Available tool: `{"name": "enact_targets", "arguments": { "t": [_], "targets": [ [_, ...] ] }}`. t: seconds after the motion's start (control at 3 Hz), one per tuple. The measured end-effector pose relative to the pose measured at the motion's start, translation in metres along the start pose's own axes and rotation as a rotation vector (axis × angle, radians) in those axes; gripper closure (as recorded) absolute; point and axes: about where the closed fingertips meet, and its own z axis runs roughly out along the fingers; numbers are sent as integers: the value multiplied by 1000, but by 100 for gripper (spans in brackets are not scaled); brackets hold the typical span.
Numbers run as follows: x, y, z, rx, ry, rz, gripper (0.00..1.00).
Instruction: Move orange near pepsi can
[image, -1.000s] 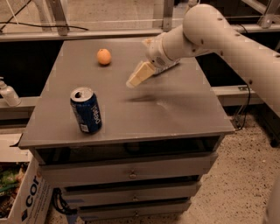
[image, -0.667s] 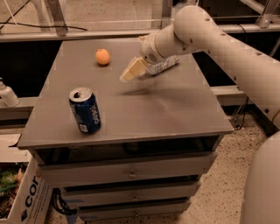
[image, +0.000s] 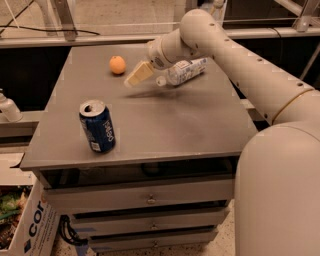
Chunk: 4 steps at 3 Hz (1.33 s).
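Note:
The small round orange (image: 117, 64) lies on the grey table top (image: 165, 120) at the far left. The dark blue pepsi can (image: 97, 126) stands upright near the front left edge, well apart from the orange. My gripper (image: 137, 75) hangs over the table just right of the orange, a short way from it, with its cream-coloured fingers (image: 141, 73) pointing down and left toward the fruit. It holds nothing that I can see.
A clear plastic water bottle (image: 184, 71) with a white cap lies on its side at the back, under my arm. The table is a drawer cabinet (image: 145, 200). A cardboard box (image: 27, 225) stands on the floor at the left.
My arm and gripper have swung left across the table toward the orange. The water bottle now shows beneath the arm. The orange and the can have not moved.

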Motion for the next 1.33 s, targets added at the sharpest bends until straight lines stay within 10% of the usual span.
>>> {"name": "enact_targets", "arguments": {
  "t": [1.33],
  "targets": [
    [-30, 7, 80, -66, -74, 65, 0]
  ]
}}
